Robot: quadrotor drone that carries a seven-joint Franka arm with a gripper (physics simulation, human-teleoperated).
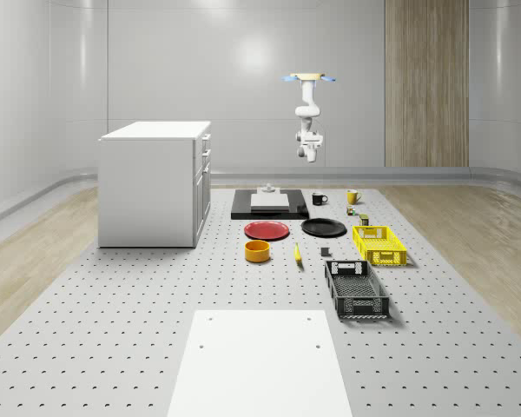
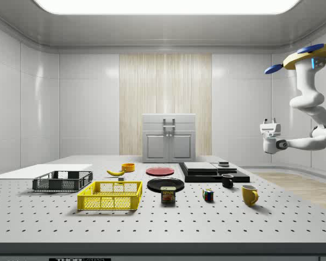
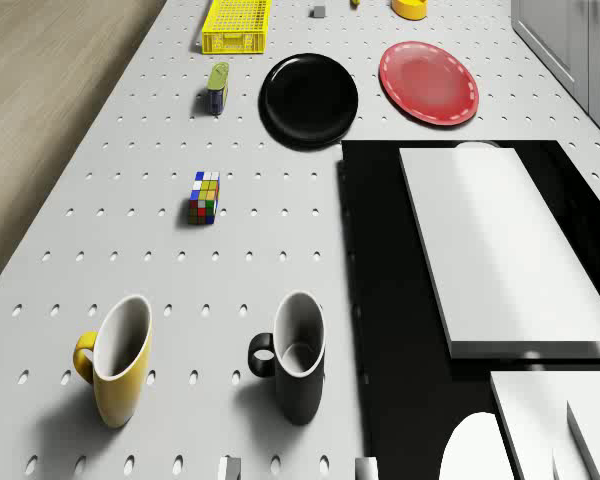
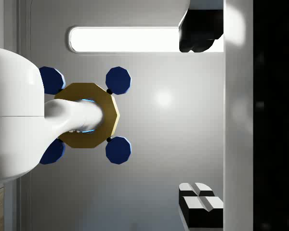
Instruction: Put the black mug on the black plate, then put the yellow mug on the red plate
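While the drone point(image 1: 310, 78) hovers high beyond the table's far end, its gripper point(image 2: 269, 126), whose opening I can't tell, holds nothing, since the glossy black mug point(image 3: 295, 366) sits beside the yellow mug point(image 3: 118, 369), well short of the round black plate point(image 3: 309, 98).

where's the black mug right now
The black mug stands upright on the table, between the yellow mug and the black slab; in the whole-scene view it is behind the black plate.

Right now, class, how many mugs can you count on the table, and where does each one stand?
2. The black mug stands upright beside the black slab; the yellow mug stands upright further out, apart from it. Neither is on a plate. None seem hidden.
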